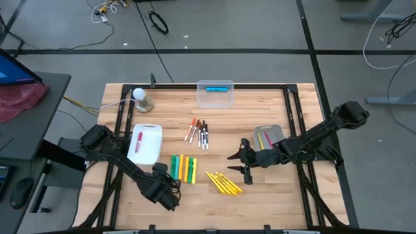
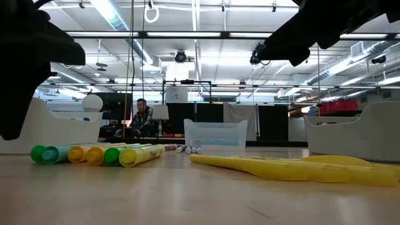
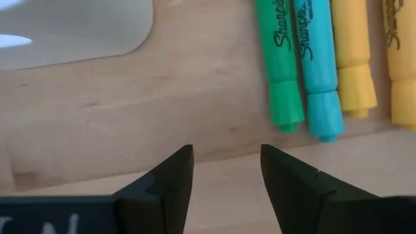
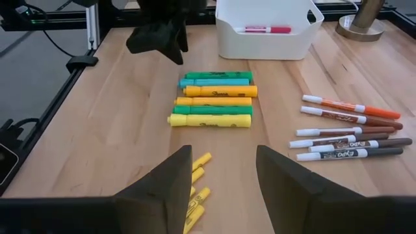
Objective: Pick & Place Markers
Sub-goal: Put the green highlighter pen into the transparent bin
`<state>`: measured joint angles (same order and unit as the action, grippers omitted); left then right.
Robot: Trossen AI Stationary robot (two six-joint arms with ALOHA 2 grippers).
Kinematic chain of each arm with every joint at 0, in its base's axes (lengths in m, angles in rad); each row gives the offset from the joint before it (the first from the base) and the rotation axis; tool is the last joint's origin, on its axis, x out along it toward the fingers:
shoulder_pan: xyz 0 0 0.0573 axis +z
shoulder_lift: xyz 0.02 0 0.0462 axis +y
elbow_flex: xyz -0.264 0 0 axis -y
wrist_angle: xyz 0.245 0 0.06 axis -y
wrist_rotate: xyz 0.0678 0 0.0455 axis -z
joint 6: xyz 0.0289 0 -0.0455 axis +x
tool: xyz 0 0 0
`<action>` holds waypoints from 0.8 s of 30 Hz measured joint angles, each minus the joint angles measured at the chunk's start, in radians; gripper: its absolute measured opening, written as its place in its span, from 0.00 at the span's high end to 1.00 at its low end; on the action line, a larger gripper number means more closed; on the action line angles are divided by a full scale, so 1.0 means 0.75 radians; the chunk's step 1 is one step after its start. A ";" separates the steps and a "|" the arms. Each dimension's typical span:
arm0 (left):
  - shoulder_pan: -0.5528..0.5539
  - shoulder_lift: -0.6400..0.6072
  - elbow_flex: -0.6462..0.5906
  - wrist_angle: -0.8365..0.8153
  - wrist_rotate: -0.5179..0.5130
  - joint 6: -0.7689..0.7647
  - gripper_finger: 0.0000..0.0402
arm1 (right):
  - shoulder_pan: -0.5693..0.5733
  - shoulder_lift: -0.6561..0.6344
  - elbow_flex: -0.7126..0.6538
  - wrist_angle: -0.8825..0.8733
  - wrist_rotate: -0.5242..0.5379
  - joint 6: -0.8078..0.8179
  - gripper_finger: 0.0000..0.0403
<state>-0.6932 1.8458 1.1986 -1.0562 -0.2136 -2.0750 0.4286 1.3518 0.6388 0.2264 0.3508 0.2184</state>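
Two open, empty claws: your left gripper (image 3: 224, 170) faces the highlighters (image 3: 322, 65); your right gripper (image 4: 218, 170) camera shows the white bin's (image 4: 266, 39) pink marker (image 4: 268, 29).

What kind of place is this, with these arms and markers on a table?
Probably a robotics lab or workshop. A wooden table stands on a bare grey floor with loose cables, long ceiling strip lights run overhead, and a person sits at a workstation beyond.
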 joint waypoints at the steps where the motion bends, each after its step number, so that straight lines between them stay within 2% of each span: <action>1: 0.002 0.000 -0.002 0.000 -0.004 -0.009 0.52 | 0.000 0.000 0.000 0.001 0.000 0.000 0.57; 8: 0.030 0.000 -0.003 -0.001 -0.163 -0.046 0.51 | 0.000 0.000 0.000 0.006 0.000 0.000 0.57; 24: 0.055 0.000 -0.003 0.034 -0.313 -0.045 0.55 | 0.000 0.000 0.000 0.006 0.000 -0.002 0.57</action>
<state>-0.6518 1.8458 1.1965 -1.0310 -0.4487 -2.1090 0.4286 1.3518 0.6388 0.2306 0.3508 0.2173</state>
